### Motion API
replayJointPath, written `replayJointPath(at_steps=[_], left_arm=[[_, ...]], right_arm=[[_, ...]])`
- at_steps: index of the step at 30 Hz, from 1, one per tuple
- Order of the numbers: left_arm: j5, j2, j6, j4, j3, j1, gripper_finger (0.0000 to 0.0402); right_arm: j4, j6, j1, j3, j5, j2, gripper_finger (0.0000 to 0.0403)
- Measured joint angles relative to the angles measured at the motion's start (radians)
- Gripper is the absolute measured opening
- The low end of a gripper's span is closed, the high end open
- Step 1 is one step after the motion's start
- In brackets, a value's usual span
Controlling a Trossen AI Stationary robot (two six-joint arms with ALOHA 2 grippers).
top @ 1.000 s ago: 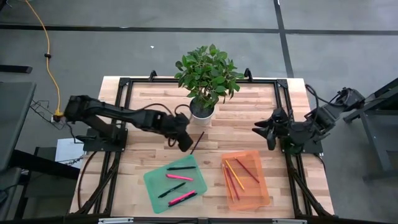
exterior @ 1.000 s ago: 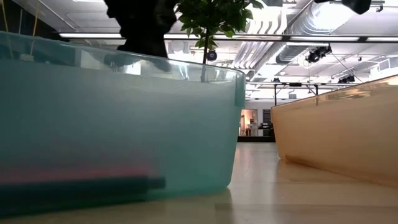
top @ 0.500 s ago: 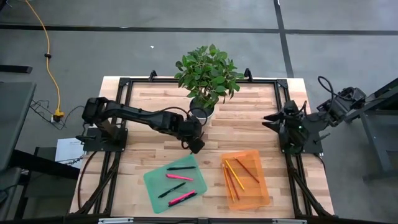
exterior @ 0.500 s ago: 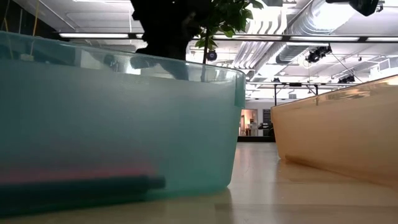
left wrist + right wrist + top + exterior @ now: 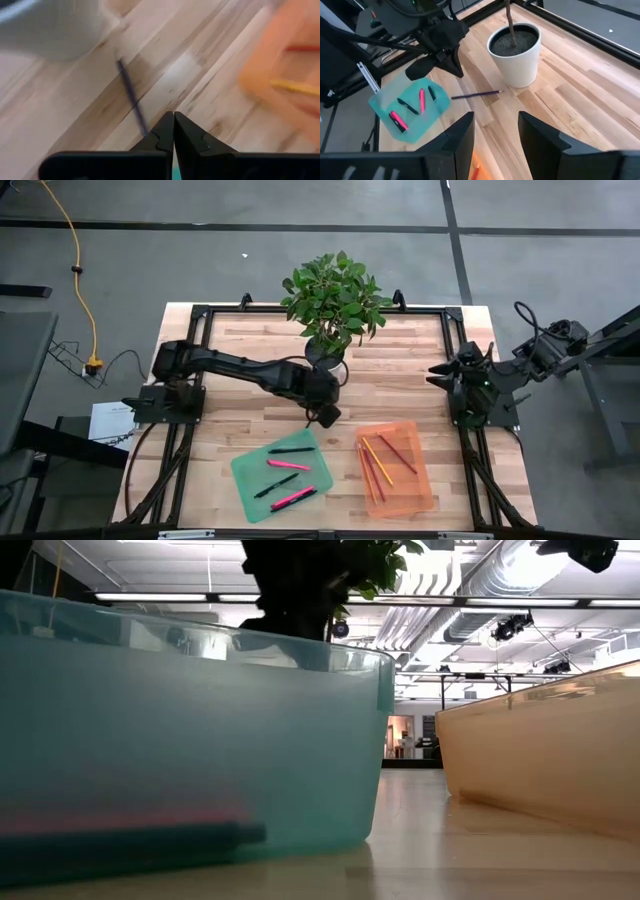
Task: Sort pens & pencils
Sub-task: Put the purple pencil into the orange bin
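A dark pencil [image 5: 477, 94] lies flat on the wood between the white plant pot [image 5: 516, 50] and the green tray [image 5: 283, 475]. It also shows blurred in the left wrist view [image 5: 131, 95]. My left gripper [image 5: 325, 416] is shut, well above the table, with its tips above this pencil [image 5: 145, 131]. The green tray holds pink and black pens [image 5: 288, 465]. The orange tray [image 5: 395, 468] holds red, orange and yellow pencils [image 5: 385, 455]. My right gripper [image 5: 440, 372] is open and empty at the table's right side. My left gripper has its shut fingertips [image 5: 165, 127] well above the dark pencil, coming slanting down from the table's left. They do not touch it. The pencil lies flat on the table.
The potted plant [image 5: 335, 295] stands at the far middle, close behind my left gripper. In the low view the green tray's wall [image 5: 200, 740] and the orange tray's wall [image 5: 540, 760] fill the foreground. Bare wood lies between the two trays.
My left gripper has gone toward the table's right edge, from beside the dark pencil to over it, and stays shut. My right gripper has drawn back toward the table's right edge and then kept still.
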Motion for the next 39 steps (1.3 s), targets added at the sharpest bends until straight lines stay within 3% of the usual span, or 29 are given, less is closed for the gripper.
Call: replayJointPath(at_steps=[12, 39], left_arm=[[0.065, 0.092, -0.002, -0.123, 0.106, 0.007, 0.0000], [0.082, 0.108, 0.023, -0.165, 0.107, 0.042, 0.0001]], right_arm=[[-0.016, -0.041, 0.000, 0.000, -0.016, -0.005, 0.0144], [-0.031, -0.056, 0.000, 0.000, -0.019, -0.008, 0.0144]])
